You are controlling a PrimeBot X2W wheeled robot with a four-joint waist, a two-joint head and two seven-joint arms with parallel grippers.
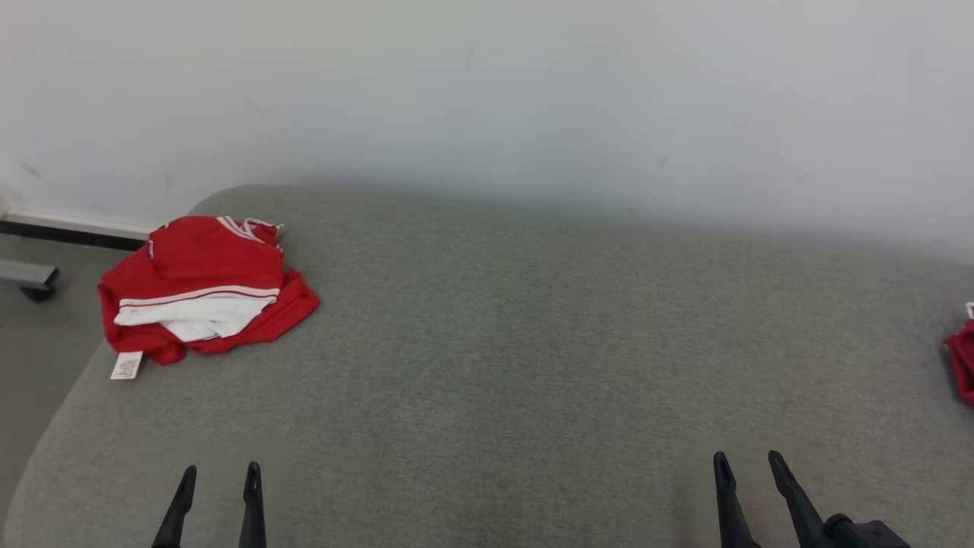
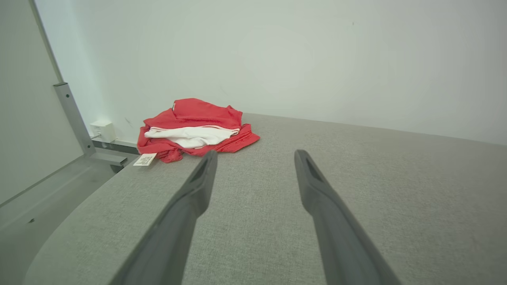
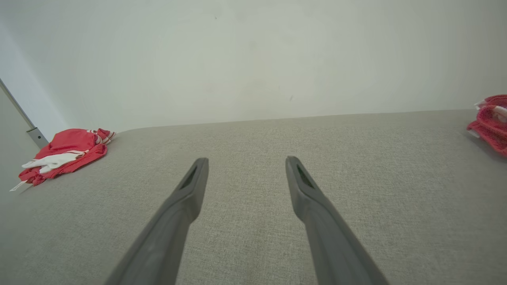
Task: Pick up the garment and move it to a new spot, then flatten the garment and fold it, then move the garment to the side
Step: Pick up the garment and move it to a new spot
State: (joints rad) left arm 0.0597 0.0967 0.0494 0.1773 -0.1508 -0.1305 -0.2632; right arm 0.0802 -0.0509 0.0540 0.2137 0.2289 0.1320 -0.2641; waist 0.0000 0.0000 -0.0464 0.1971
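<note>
Pincers: our left pincer and right pincer hang released, grasping nothing, over the near surface | Garment: red-white bundle at far-left corner, well apart from us | Why: we judge it parked aside, leaving middle room for flattening | Right edge: another red cloth

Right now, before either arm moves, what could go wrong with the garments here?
The red and white garment lies at the left corner of the grey surface, tag at the edge; a push from the open left gripper might slide it off.
Its layers are bunched; a pinch may catch only the top one.
A second red garment lies on the side of the open right gripper; the wrong one might be taken.
</note>
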